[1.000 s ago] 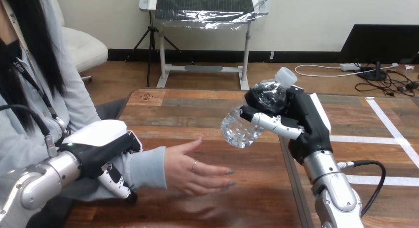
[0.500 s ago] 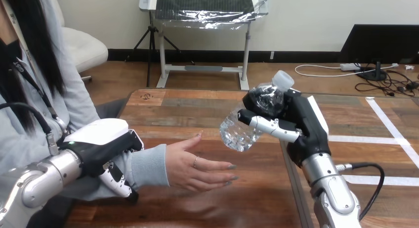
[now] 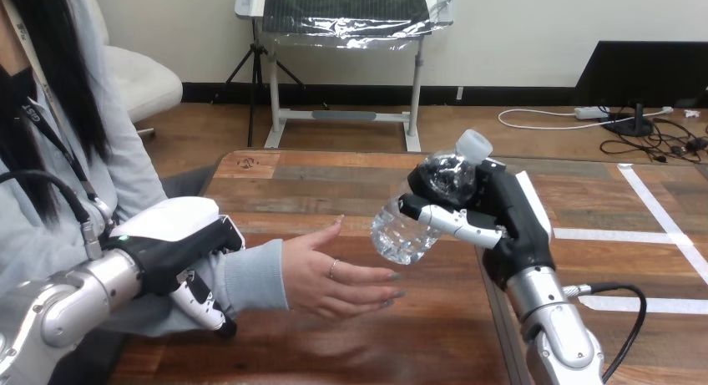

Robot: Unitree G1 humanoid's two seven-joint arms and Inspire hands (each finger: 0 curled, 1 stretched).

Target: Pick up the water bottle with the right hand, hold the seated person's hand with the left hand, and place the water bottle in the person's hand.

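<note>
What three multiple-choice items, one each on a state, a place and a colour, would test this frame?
1. The person's hand is: A) fisted; B) open, fingers stretched out; C) holding a cup.
2. The water bottle is: A) in the person's hand; B) gripped by the right robot hand; C) inside a box.
3. The bottle's cap is: A) blue; B) red; C) white.
Key: 1 B: its fingers are straight and hold nothing. 2 B: the robot hand's fingers wrap the tilted bottle. 3 C: the bottle's raised end shows a white cap.
</note>
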